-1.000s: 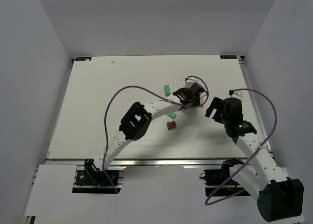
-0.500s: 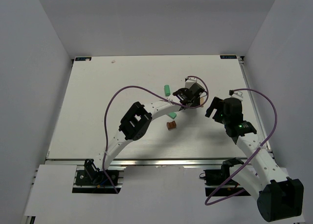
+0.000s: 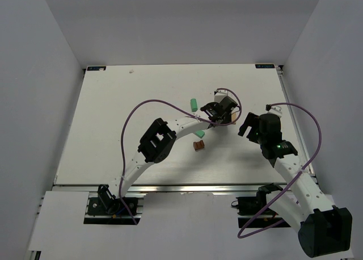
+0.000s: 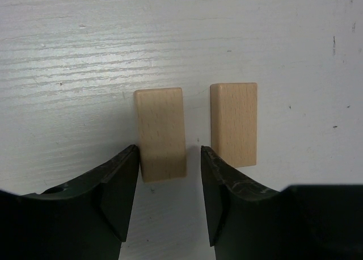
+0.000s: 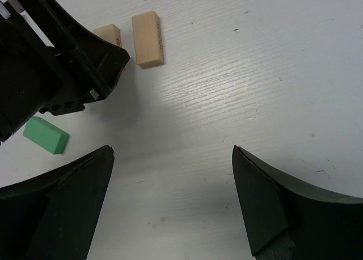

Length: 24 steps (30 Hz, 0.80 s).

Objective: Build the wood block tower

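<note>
Two pale tan blocks lie flat side by side on the white table. In the left wrist view my left gripper (image 4: 169, 151) is open, its fingers either side of the near end of the left tan block (image 4: 161, 132). The left finger touches it and the right finger stands apart. The other tan block (image 4: 233, 124) lies just right of the jaws. From above, the left gripper (image 3: 226, 114) covers most of them. My right gripper (image 5: 173, 152) is open and empty over bare table (image 3: 246, 128). Two mint green blocks (image 3: 193, 104) (image 3: 199, 134) and the dark brown block (image 3: 198, 145) lie left of the grippers.
The right wrist view shows both tan blocks (image 5: 147, 38), the left gripper's body (image 5: 57, 72) and one mint block (image 5: 45, 135). Grey walls enclose the table (image 3: 113, 118) on three sides. Purple cables loop over both arms.
</note>
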{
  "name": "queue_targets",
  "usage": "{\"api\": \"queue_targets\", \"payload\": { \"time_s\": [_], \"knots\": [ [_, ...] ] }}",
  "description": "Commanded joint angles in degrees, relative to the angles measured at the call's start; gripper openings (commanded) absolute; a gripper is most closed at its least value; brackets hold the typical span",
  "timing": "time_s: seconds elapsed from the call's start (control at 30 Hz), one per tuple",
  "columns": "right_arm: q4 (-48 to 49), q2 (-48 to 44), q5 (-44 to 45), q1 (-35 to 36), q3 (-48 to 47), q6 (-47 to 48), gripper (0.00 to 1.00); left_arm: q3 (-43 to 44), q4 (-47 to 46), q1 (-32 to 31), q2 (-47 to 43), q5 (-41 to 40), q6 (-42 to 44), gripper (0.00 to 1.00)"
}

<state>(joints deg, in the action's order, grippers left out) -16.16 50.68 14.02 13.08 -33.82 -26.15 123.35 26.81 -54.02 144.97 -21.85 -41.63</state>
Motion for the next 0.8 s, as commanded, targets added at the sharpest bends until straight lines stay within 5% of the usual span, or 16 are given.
{"api": "queue_targets", "payload": {
  "time_s": [0.0, 0.23, 0.4, 0.63, 0.77],
  "knots": [
    [0.96, -0.05, 1.1, -0.42, 0.16, 0.05, 0.89, -0.57, 0.88, -0.47, -2.76, -0.74, -0.39, 0.58],
    [0.96, -0.14, 1.18, -0.43, 0.07, 0.14, 0.89, -0.57, 1.93, -0.39, -5.12, -2.24, 2.85, 0.71],
    [1.92, -0.84, -1.18, -0.43, -0.01, 0.84, 0.89, -0.74, 0.88, -0.39, -12.68, -3.38, 7.69, 0.98],
    [7.1, -4.35, -13.38, -0.42, 0.95, 7.6, 0.89, -4.77, 4.3, 0.93, -24.36, -7.68, 12.36, 0.98],
    [10.71, -1.91, -24.55, 0.36, -0.71, 13.3, 0.89, -20.74, -0.78, 5.14, -36.04, -7.51, 11.83, 0.98]
  ]
}}
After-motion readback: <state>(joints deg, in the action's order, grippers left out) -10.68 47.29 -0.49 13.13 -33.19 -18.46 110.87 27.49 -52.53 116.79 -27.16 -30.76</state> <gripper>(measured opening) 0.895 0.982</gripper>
